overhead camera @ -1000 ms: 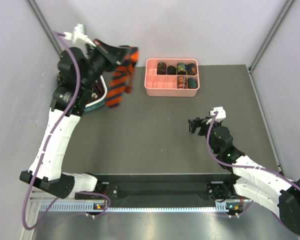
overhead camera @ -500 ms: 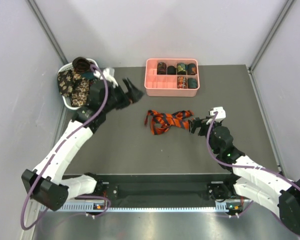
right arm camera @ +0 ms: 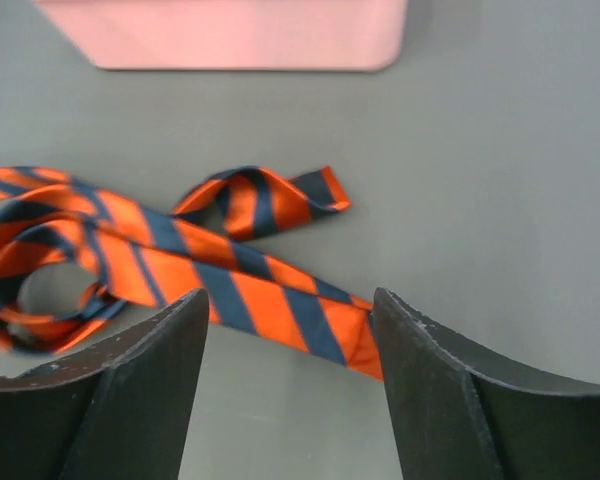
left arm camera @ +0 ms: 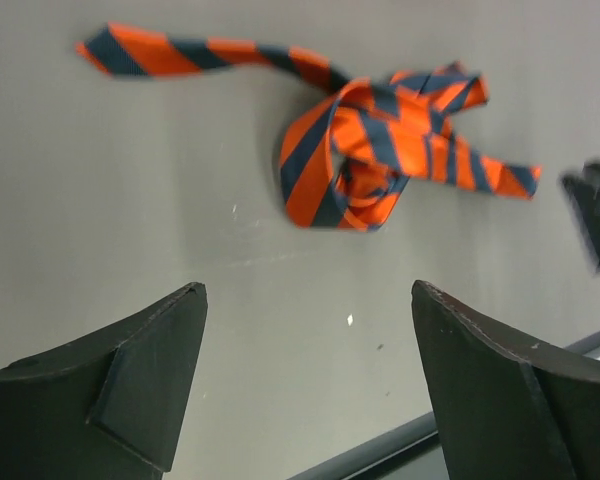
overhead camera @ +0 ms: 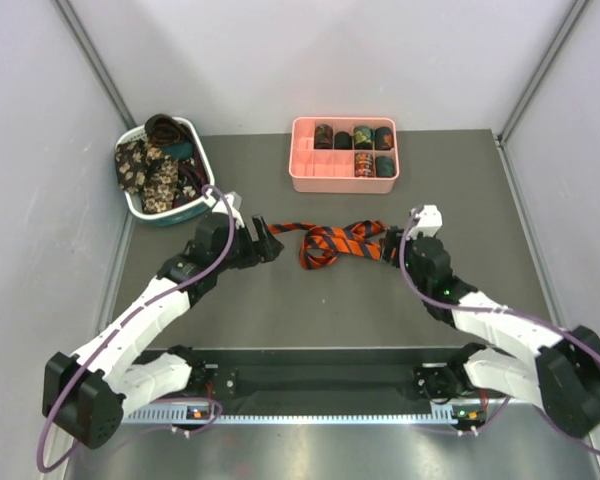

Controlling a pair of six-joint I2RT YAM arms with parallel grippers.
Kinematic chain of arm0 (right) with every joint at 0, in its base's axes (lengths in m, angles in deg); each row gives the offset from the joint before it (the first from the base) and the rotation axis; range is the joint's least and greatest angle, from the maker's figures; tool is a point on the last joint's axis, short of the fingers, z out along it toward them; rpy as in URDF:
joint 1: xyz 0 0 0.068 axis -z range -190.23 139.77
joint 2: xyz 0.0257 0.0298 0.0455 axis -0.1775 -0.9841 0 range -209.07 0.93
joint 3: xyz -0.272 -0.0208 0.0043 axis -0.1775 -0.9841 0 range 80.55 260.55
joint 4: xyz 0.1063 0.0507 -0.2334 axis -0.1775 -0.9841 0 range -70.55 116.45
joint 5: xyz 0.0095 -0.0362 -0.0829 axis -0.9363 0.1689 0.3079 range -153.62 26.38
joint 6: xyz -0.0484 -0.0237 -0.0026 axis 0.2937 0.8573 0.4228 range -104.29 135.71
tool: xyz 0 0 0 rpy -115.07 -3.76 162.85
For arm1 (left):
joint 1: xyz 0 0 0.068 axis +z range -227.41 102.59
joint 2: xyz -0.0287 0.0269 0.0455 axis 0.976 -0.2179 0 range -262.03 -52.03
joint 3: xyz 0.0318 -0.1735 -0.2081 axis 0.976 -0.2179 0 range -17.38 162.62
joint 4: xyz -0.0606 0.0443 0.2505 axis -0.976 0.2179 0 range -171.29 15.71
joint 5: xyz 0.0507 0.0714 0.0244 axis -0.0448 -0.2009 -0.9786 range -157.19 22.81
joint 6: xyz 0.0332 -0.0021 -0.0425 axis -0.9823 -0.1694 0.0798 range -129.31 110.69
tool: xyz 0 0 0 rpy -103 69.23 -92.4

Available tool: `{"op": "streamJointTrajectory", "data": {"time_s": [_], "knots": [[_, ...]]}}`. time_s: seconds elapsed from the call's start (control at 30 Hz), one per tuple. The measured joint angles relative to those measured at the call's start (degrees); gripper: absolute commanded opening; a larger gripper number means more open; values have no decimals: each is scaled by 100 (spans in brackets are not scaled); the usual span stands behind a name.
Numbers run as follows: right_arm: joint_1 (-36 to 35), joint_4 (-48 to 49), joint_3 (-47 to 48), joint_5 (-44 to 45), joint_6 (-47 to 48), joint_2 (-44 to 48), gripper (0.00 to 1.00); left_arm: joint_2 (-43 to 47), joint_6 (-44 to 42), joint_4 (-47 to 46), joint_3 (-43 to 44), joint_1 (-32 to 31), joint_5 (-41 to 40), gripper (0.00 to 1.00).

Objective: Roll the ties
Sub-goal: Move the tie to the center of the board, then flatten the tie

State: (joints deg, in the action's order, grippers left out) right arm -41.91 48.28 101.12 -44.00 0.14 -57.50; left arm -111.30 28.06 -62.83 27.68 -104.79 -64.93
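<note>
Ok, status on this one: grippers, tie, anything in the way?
Left gripper open, empty. Right gripper open, over one end of the orange-and-navy striped fabric necktie. Necktie lying loosely tangled, unrolled. Nothing obstructing.

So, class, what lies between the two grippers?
The orange-and-navy striped tie, loosely bunched, lies between the left gripper and the right gripper; the top view shows it.

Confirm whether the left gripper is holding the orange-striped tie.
No, in the left wrist view the left gripper stands open and empty, and the striped tie lies crumpled on the table beyond it.
</note>
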Motion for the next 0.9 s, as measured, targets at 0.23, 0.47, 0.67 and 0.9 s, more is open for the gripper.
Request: {"op": "streamJointTrajectory", "data": {"time_s": [0.23,0.47,0.67,0.9], "knots": [[599,-411,437,-2,-522,-1029,70,501,-52,-691,-1095,-166,-48,85],[1025,-951,782,-46,-922,-1674,68,868,-245,-1320,-1694,-201,-87,83],[1060,-1322,782,-116,-1274,-1676,63,1005,-315,-1635,-2009,-227,-94,82],[1071,-1637,809,-337,-1513,-1705,0,1054,-328,-1821,-2017,-295,-39,82]]}}
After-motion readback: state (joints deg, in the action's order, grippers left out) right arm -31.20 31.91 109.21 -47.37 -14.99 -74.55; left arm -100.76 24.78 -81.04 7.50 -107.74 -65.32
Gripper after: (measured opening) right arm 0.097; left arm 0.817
